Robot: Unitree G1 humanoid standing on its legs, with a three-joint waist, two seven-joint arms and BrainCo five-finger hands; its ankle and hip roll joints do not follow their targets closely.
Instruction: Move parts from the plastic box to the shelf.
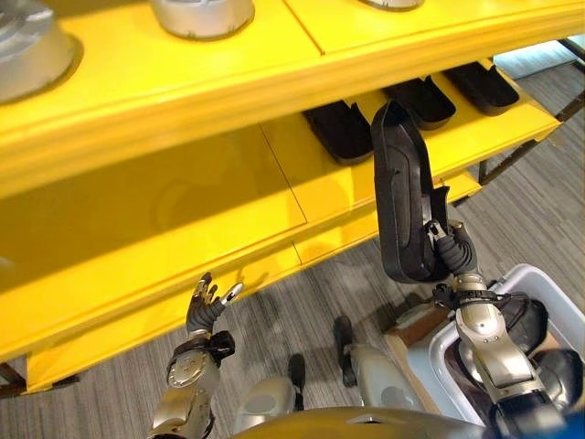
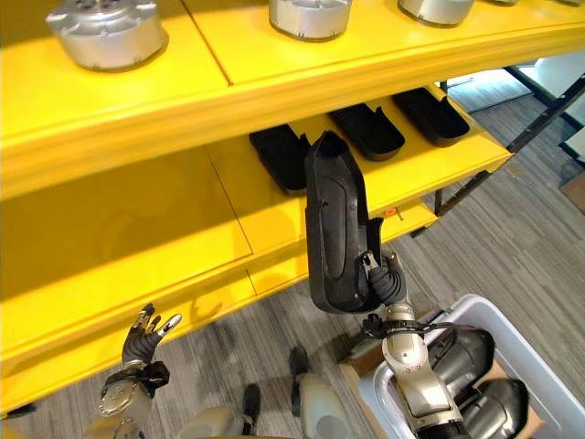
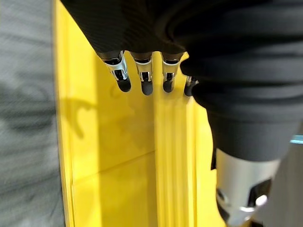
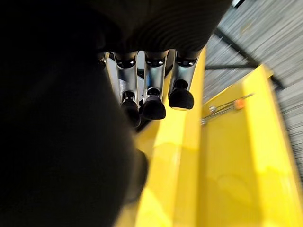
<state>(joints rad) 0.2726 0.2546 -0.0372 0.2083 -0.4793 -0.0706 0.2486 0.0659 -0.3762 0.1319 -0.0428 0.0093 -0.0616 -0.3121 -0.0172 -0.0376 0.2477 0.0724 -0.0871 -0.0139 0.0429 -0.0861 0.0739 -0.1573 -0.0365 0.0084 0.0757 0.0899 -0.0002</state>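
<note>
Right hand [image 2: 382, 274] is clamped on the lower end of a long black plastic part [image 2: 334, 219], holding it upright in the air in front of the yellow shelf [image 2: 274, 219], just above the white plastic box [image 2: 548, 366] at lower right. Three matching black parts [image 2: 370, 130] already lie side by side on the middle shelf level, open side up, running back to the right. Round metal parts [image 2: 108, 35] sit on the top level

Left hand [image 1: 208, 302] hangs low near the shelf's front edge with its fingers loosely spread, holding nothing

Judgement for the placing step:
- tip the part from upright to flat before going in; the gap under the top level looks tight for it standing up
- free slot looks like the bare stretch to the left of the nearest black part; aim there, parallel to the row
- keep the top end clear of the upper shelf lip while reaching in
- grip is at one end, so the far end may droop or swing; lower it till it rests on the shelf, then let go
</note>
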